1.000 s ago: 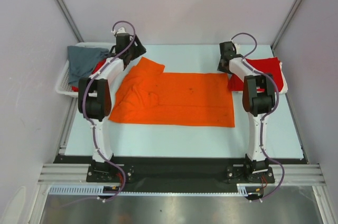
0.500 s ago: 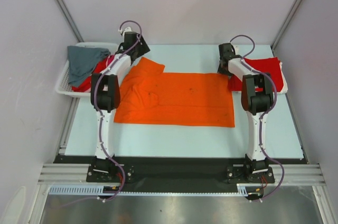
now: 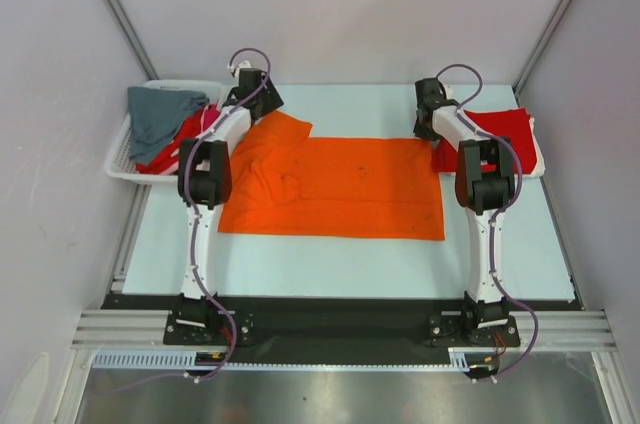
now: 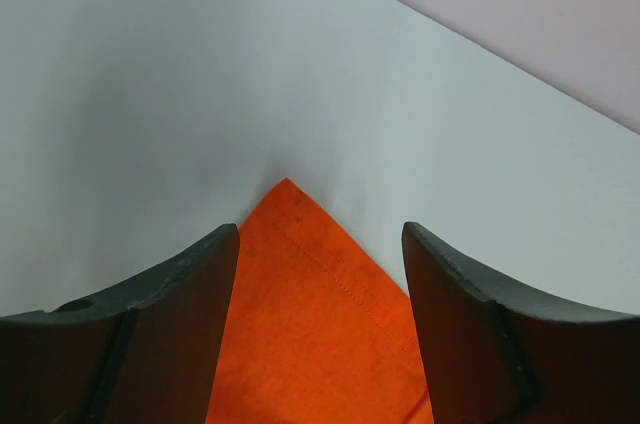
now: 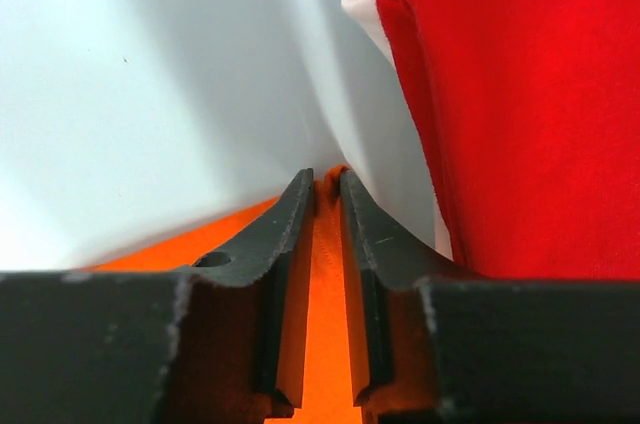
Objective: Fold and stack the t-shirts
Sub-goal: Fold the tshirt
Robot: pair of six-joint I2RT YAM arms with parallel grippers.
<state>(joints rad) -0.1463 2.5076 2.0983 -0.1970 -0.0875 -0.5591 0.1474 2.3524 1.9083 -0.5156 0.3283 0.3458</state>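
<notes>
**A:** Well, starting at the left: the basket [image 3: 118, 166] holds the grey t-shirt [image 3: 160, 114] and a red one [image 3: 192, 130], neither touched by an arm. So what has moved?

**B:** The left arm. Over the last second it swings in from the basket side and reaches farther out. The left gripper [image 4: 320, 239] now sits over the far left corner of the orange t-shirt [image 3: 340, 189], its fingers spread wide on either side of that point, pinching nothing.

**A:** And the shirt itself?

**B:** It lies across the middle of the table [image 3: 330, 259], rumpled at its left part, just as it was a second ago.

**A:** The right side?

**B:** The right gripper [image 5: 327, 180] has narrowed a lot. Its fingers are almost pressed together with the shirt's far right corner between them, just beside the folded red t-shirt [image 3: 505, 129].

**A:** Meaning?

**B:** I'd judge that both far corners are being taken for a fold toward the near edge. The right corner is caught, but the left gripper has yet to close.
</notes>
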